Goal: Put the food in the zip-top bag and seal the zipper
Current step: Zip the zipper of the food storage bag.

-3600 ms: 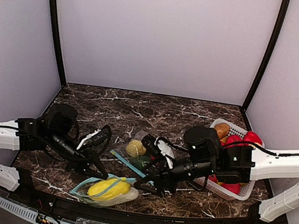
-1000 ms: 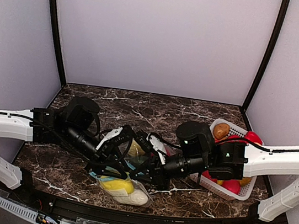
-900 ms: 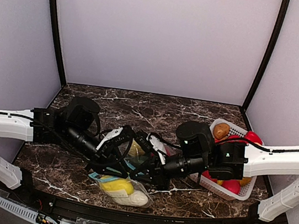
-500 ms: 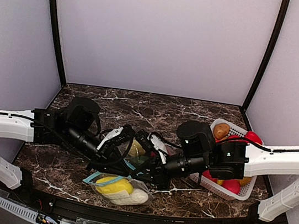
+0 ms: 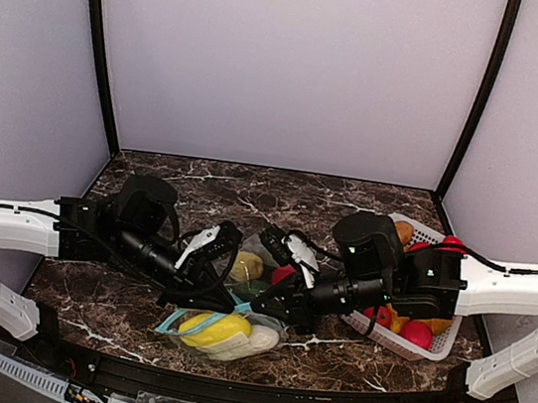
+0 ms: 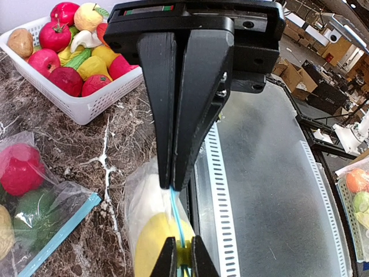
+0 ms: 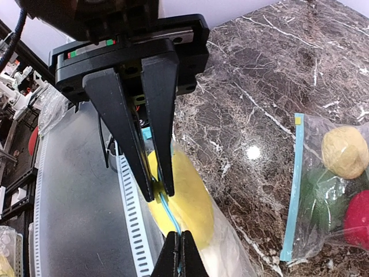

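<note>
Right now both arms lean in low over the marble table (image 5: 180, 189), meeting above a bag (image 5: 220, 333) that hangs from their jaws near its front edge. The left jaws are clenched on the bag's blue zipper (image 6: 176, 210), and the right jaws are pinched tight on the same zipper, with a short stretch of it showing between the two pairs. Inside this bag sit a yellow piece of food (image 5: 211, 326) and a white piece (image 5: 260, 338), pressed close together under the clear plastic. I cannot tell whether the zipper is closed along its whole length.

Just behind the jaws lies a second bag (image 5: 254, 270) holding a red piece (image 5: 282, 275), a green one (image 5: 255, 287) and a tan one (image 5: 246, 264); its blue strip lies flat on the table.

Over at the right, a white basket (image 6: 86, 107) is heaped with more food (image 5: 418, 333), red, yellow, green and orange, partly hidden behind the right arm in the top view.
</note>
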Motion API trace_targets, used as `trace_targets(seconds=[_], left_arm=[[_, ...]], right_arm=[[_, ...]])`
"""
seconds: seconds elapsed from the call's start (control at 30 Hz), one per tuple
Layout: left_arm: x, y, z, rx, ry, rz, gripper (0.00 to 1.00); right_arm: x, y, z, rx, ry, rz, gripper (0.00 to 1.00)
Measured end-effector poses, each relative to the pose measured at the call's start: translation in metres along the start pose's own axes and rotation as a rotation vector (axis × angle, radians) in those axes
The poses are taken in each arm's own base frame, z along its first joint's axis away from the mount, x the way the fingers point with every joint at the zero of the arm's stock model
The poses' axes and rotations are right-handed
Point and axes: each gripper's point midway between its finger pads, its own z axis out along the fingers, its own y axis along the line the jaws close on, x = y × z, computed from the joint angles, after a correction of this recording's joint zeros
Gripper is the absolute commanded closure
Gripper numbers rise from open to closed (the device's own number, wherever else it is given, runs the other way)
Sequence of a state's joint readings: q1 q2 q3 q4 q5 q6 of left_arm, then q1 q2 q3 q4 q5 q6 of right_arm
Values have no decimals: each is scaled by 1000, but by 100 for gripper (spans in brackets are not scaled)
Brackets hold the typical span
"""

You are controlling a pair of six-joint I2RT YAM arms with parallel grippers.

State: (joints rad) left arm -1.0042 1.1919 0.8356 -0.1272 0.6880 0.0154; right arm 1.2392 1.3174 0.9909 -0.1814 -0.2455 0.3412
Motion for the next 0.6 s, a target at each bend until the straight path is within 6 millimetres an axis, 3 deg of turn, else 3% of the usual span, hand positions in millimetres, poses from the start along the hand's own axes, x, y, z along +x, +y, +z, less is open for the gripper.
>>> trace_targets(seconds=[0.6], left_arm=[[20, 8, -1, -53, 74, -37, 99]], right_arm=[[3, -56, -32, 288, 29, 46, 100]])
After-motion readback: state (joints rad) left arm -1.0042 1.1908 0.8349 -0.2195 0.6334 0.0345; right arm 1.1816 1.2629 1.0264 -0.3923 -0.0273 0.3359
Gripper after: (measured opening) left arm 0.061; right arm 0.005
